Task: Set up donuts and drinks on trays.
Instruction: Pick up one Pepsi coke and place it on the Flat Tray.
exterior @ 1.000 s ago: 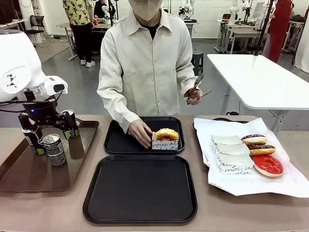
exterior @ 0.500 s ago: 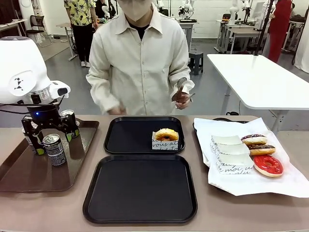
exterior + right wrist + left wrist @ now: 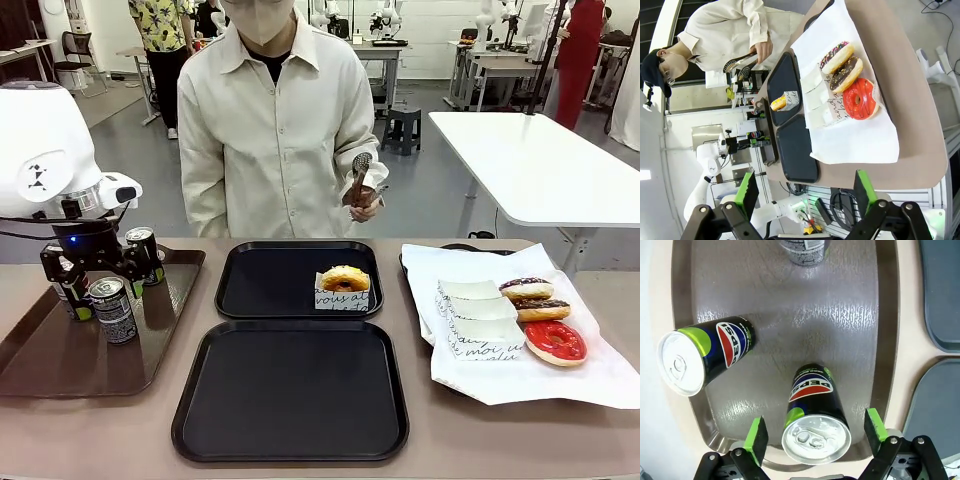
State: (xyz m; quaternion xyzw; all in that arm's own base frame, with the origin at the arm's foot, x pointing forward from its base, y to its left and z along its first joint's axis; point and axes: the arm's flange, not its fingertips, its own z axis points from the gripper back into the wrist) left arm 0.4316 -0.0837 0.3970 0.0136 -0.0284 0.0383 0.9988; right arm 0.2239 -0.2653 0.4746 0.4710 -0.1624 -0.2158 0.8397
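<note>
Left wrist view: your left jaws stand wide, upright can framed between them; centre it, lower, squeeze gently.

So the left arm is a chunky white rounded shell with a small black mark on the side, a tiny blue light lower down and thin black cables running off it. The left gripper is all black linkage, with silver screws at the joints and bright green pads. The right gripper looks the same. The person's got a cream long-sleeved button-up shirt with a collar, a dark top underneath, and a beige mask.
</note>
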